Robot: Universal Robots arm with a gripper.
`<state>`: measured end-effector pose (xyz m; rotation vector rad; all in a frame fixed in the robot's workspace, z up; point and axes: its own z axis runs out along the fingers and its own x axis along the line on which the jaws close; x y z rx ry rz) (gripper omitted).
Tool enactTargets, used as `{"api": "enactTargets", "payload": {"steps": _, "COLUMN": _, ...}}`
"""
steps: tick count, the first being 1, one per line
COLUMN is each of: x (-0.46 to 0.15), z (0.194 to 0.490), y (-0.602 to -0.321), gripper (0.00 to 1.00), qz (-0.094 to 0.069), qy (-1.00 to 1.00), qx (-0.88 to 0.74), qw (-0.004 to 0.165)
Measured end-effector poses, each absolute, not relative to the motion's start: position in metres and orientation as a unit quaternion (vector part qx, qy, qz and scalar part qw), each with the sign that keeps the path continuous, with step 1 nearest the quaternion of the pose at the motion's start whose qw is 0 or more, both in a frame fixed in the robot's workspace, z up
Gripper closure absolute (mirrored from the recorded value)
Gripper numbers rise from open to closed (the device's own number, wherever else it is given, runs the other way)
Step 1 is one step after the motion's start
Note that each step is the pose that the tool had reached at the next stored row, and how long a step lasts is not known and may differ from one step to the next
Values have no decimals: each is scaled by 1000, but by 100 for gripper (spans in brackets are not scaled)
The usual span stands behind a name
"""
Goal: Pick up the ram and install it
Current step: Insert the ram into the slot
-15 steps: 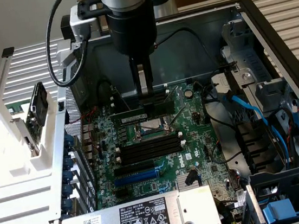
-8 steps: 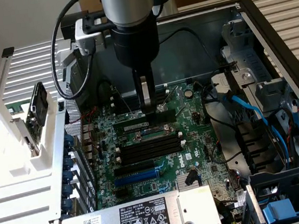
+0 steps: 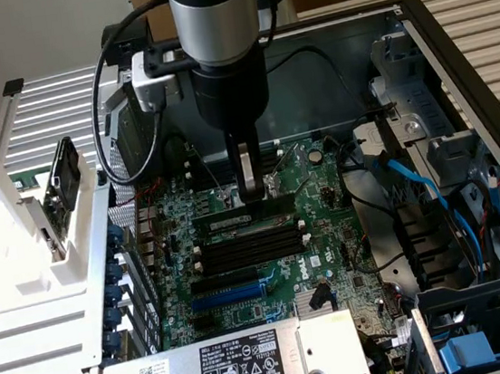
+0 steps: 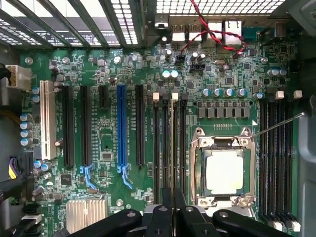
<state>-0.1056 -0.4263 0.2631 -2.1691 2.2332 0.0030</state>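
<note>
Ram (image 3: 232, 219) stands on edge directly beneath the end effector (image 3: 251, 190), fingers pinched on its top edge, its long axis running parallel along the black memory slots (image 3: 248, 246).

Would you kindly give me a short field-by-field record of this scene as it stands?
claw: shut on the ram's top edge
ram: upright along the memory slots, on the side away from the blue slot
seating: cannot tell whether it is fully in
remaining memory slots: empty
blue slot: empty
CPU socket: uncovered
</note>
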Motion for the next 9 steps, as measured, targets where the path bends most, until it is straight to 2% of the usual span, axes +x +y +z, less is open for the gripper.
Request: {"api": "enactTargets", "payload": {"steps": 9, "x": -105, "z": 259, "y": -434, "gripper": 88, "qz": 2, "qy": 707, "qx": -707, "qw": 14}}
